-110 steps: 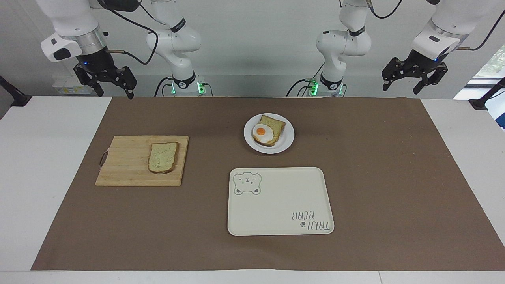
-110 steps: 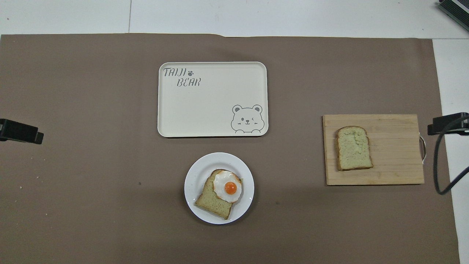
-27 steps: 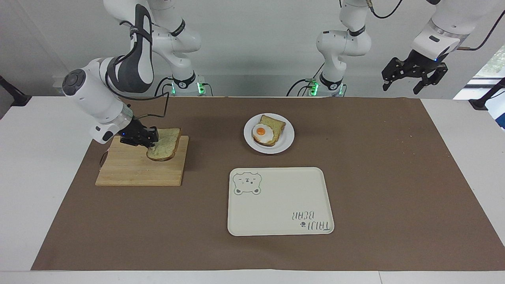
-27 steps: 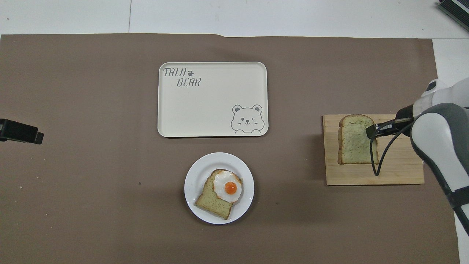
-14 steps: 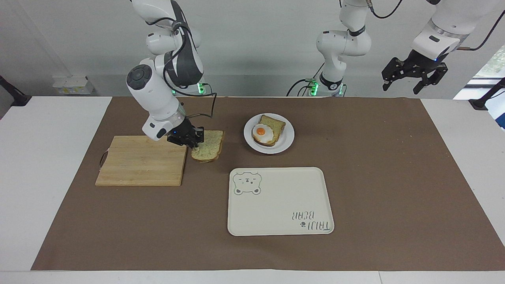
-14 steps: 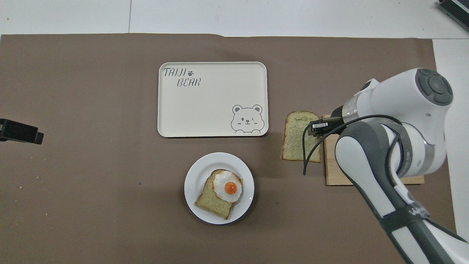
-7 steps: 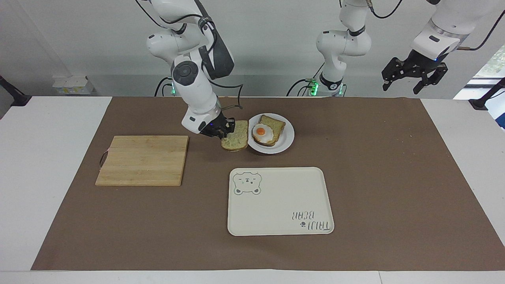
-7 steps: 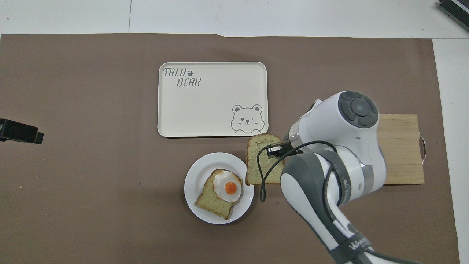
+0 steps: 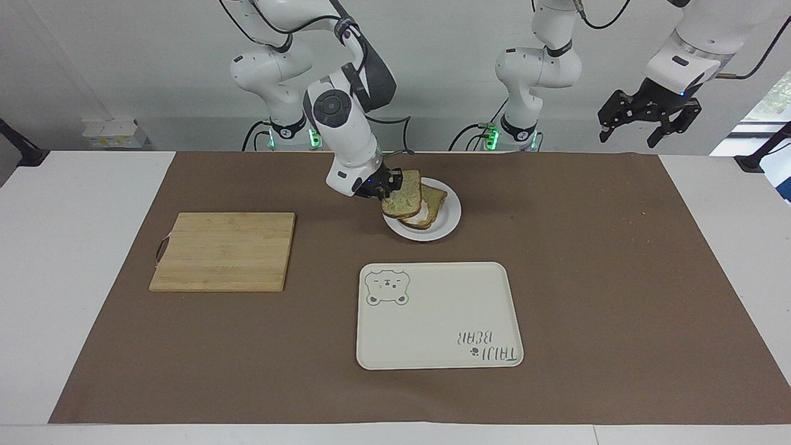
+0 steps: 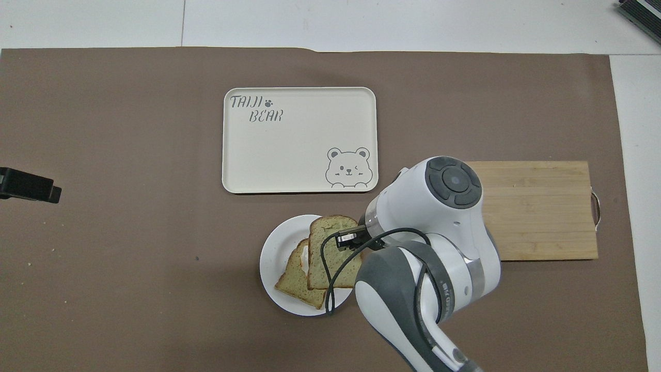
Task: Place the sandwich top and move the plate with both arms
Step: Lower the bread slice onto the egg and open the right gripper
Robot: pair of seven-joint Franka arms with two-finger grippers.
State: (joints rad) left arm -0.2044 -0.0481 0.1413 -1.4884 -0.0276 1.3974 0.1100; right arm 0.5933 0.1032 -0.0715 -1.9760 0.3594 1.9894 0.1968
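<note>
The bread slice (image 9: 402, 193) hangs in the air over the plate (image 9: 446, 224), tilted, covering most of the egg-topped slice (image 9: 431, 209) that lies on the plate; whether the two slices touch cannot be told. In the overhead view the bread slice (image 10: 331, 251) overlaps the egg-topped slice (image 10: 293, 281), of which only one edge and a strip of egg white show. The right gripper (image 9: 384, 186) is clamped on the edge of the bread slice that faces the right arm's end of the table, jaws closed tight on the crust. The right arm (image 9: 346, 133) reaches in from its base over the brown mat (image 9: 587, 259). The plate sits on the mat near the robots, about midway between the two arm bases. The tray (image 9: 439, 315) with the bear drawing lies farther from the robots than the plate, just apart from it. The cutting board (image 9: 224, 250) lies toward the right arm's end of the table, well apart from the plate, with nothing on it. The left gripper (image 9: 647, 118) hangs in the air above the left arm's end of the table, jaws spread wide, holding nothing; the left arm waits.
</note>
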